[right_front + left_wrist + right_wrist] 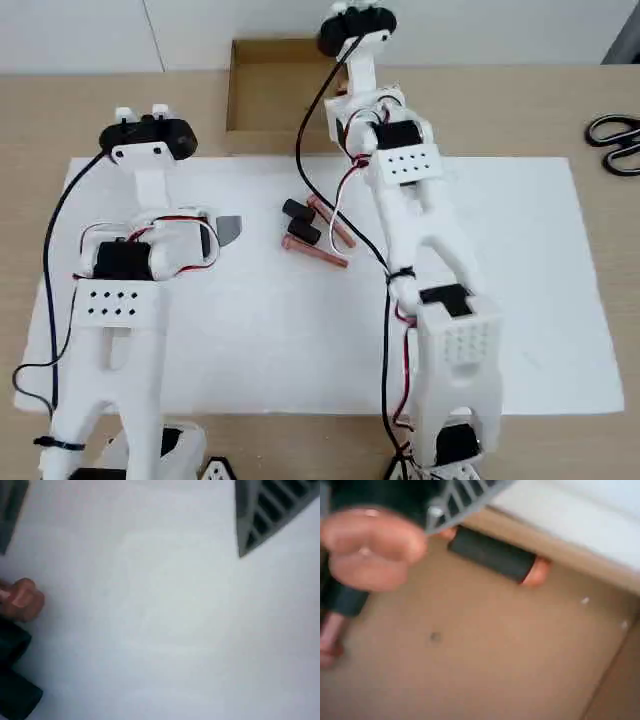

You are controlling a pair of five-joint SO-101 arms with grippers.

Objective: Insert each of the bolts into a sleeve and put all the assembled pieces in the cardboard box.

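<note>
Right tool [400,530] over sleeved bolt [492,555] inside cardboard box [470,670].

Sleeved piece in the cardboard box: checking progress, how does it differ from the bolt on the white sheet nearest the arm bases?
The sleeved piece wears a black sleeve, copper showing only at its ends; the bolt is bare copper along its length. The sleeved piece lies in the cardboard box against a wall; the bolt lies on the white sheet beside loose black sleeves. Both lie flat.
</note>
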